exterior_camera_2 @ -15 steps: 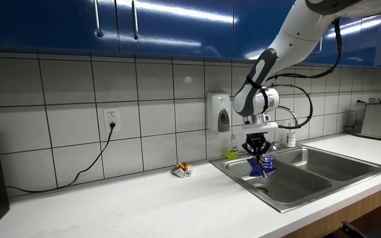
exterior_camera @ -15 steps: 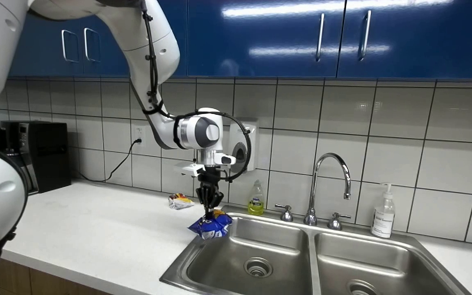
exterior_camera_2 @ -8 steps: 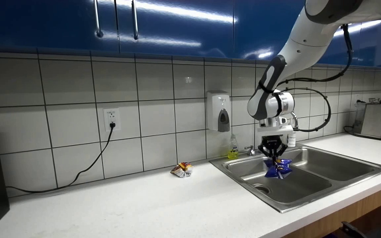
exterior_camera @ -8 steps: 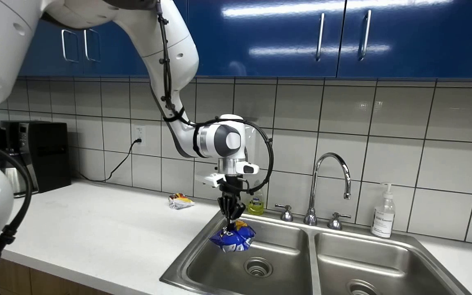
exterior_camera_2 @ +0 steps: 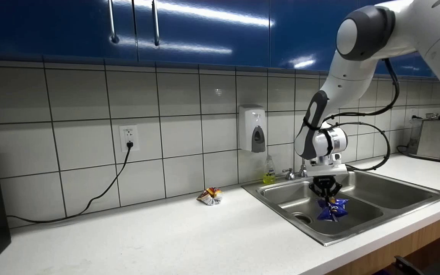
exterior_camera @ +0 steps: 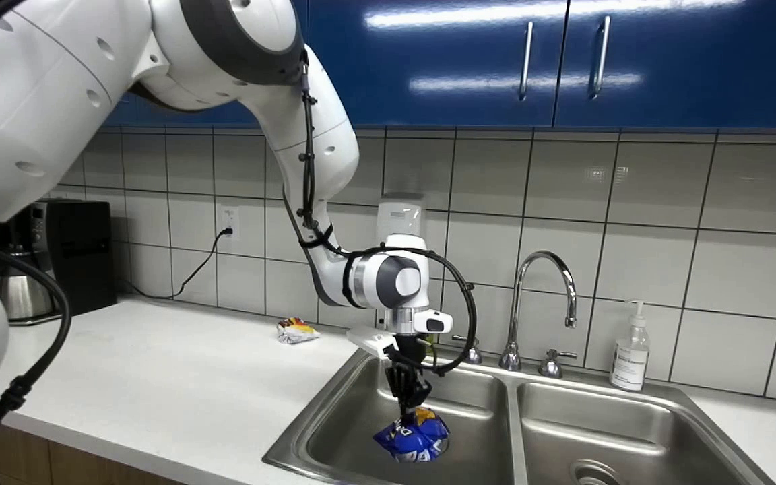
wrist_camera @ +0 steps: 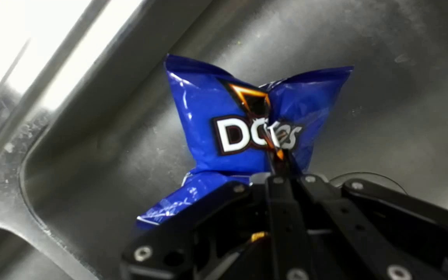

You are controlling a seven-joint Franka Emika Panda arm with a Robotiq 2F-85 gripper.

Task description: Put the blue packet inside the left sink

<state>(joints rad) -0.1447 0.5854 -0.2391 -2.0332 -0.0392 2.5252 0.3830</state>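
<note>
The blue packet (exterior_camera: 411, 441) has white lettering and hangs pinched at its middle. My gripper (exterior_camera: 407, 412) is shut on it and points down. The packet also shows in an exterior view (exterior_camera_2: 334, 212) and in the wrist view (wrist_camera: 204, 112), where the black fingers (wrist_camera: 282, 169) crease it. The left sink (exterior_camera: 344, 431) is a steel basin, also visible in an exterior view (exterior_camera_2: 357, 214) and in the wrist view (wrist_camera: 395, 109). The packet is over this basin, away from its walls. I cannot tell its exact height above the floor. It mostly hides the drain in an exterior view.
The twin basin (exterior_camera: 597, 417) lies beyond a steel divider. A tall faucet (exterior_camera: 516, 303) and handles stand behind the sinks. A yellow soap bottle (exterior_camera_2: 269, 173) and a pump bottle (exterior_camera: 630, 357) stand at the back. An orange and silver packet (exterior_camera_2: 210, 196) lies on the counter (exterior_camera_2: 174, 236).
My gripper has carried the blue packet from the sink's outer back corner towards the basin's middle and lowered it. It stays shut on the packet throughout.
</note>
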